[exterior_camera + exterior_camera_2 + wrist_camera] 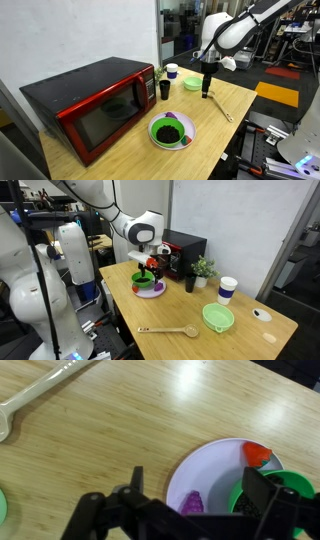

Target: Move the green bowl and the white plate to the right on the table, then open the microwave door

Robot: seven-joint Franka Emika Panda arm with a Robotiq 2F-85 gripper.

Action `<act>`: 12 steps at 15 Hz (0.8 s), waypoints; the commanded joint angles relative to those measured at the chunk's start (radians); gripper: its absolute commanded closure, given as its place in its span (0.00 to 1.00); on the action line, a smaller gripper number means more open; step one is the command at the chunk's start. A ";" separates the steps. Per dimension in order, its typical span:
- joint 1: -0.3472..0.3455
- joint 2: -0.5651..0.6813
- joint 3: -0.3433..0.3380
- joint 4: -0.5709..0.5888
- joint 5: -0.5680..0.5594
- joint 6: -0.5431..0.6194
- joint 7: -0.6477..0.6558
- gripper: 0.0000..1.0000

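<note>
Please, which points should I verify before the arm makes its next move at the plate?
1. Gripper open: ok.
2. White plate under the gripper in the wrist view: ok.
3. Grip lined up on the plate's rim: cannot tell.
4. Wooden spoon lying apart from the plate: ok.
5. Green bowl apart from the plate: ok.
6. Microwave door shut, nothing leaning on it: ok.

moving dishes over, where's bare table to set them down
Bare wood in the middle of the table, bordered by the white plate, wooden spoon and green bowl. Crowded beside the microwave: black cup, plant, white cup.
</note>
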 commanded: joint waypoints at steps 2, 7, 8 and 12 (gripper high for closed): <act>0.003 0.036 -0.019 0.012 0.000 0.018 0.022 0.00; 0.004 0.105 -0.009 0.008 -0.004 0.076 0.091 0.00; 0.005 0.123 -0.007 0.012 0.000 0.090 0.101 0.00; 0.009 0.201 0.007 0.022 0.012 0.162 0.162 0.00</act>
